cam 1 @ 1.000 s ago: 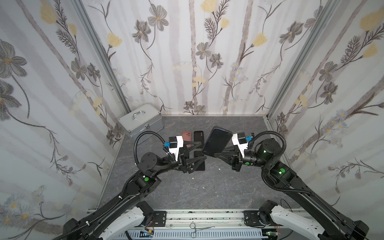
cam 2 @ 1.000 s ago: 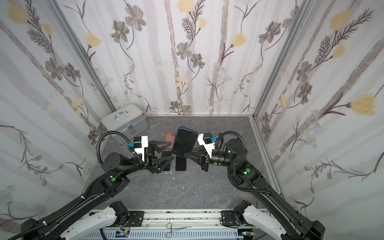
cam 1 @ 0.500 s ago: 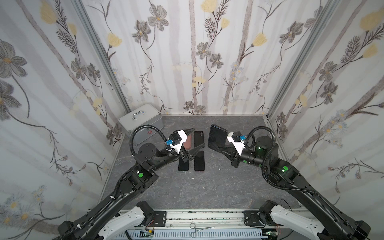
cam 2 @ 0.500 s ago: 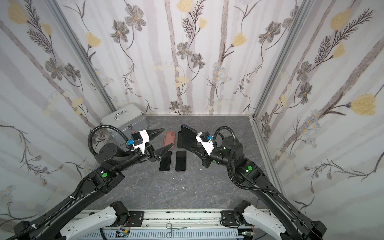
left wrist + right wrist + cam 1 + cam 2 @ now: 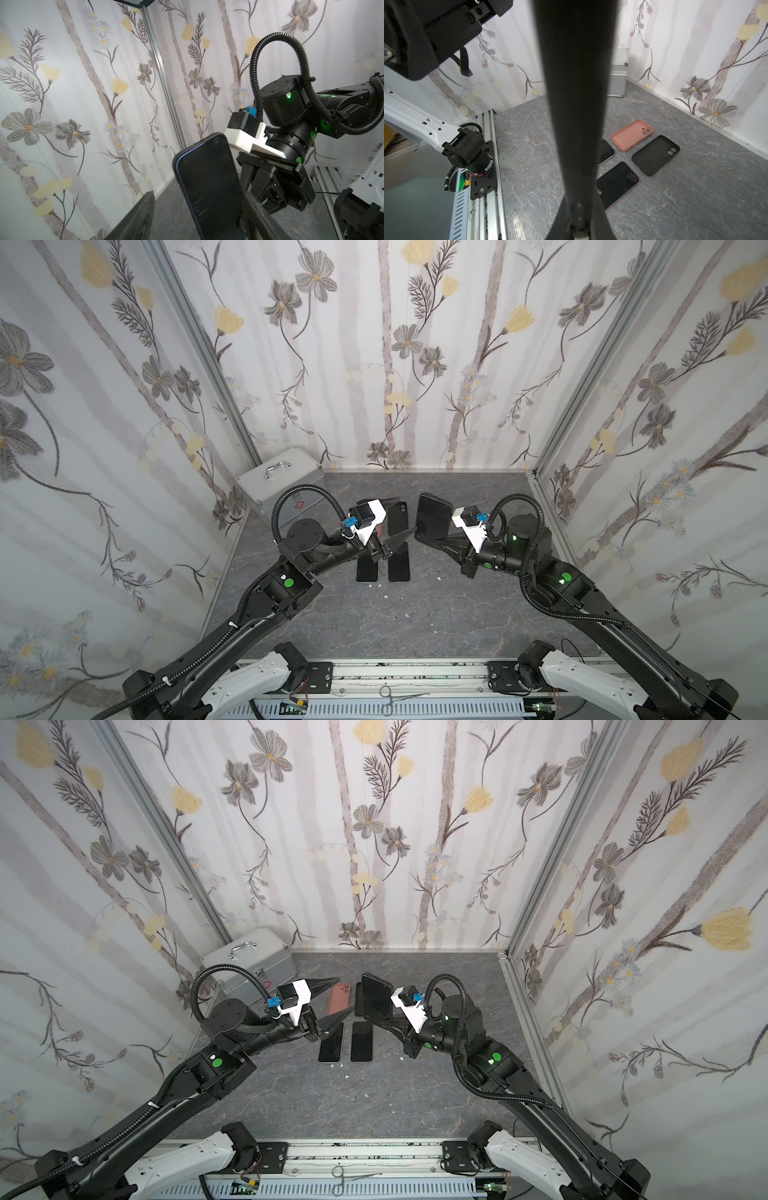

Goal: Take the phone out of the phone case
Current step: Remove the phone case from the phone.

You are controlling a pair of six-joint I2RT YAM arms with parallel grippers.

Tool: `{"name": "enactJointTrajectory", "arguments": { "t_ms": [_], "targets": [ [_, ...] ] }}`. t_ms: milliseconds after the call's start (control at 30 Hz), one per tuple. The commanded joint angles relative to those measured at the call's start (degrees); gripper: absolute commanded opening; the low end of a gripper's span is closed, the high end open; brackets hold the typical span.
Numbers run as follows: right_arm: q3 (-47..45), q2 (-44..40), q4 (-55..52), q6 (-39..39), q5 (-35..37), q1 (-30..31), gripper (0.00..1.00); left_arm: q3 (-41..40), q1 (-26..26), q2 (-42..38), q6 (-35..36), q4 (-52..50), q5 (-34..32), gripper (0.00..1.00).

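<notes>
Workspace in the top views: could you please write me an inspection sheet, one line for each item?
Surface: grey marbled table, a few white crumbs.
Job's things: cased phone held upright; two bare phones lying flat; empty pink case and black case beside them.
Clutter: silver box in a back corner; forceps on the front rail.
Grippers: left gripper open, empty, pointing at the cased phone; right gripper shut on its lower edge.
Cables: black hoses loop over both wrists.
Surroundings: floral walls.
</notes>
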Motion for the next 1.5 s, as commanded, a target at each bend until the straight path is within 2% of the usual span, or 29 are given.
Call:
{"name": "enactJointTrajectory", "arguments": {
  "t_ms": [0,267,800,1200,1467],
  "targets": [
    [0.0,0.0,4.7,-0.4,-3.0,0.4,0.00,-0.1,0.0,0.4,-0.7,2.6,2.4,0.66],
    [0.2,0.9,4.7,-1.1,-5.3,1.1,0.00,0.1,-0.1,1.6,-1.3,3.8,3.0,0.56],
    [1.2,2.3,3.5,-2.4,-7.8,1.9,0.00,0.0,-0.2,2.1,-1.5,4.5,2.6,0.47],
    [2.4,3.1,2.8,-3.3,-7.1,3.2,0.00,-0.2,-0.1,2.4,-1.4,4.6,2.3,0.47],
    [4.0,3.8,0.5,-5.6,-3.0,5.6,0.00,-1.2,-0.1,2.2,-1.8,4.5,1.5,0.47]
  ]
}}
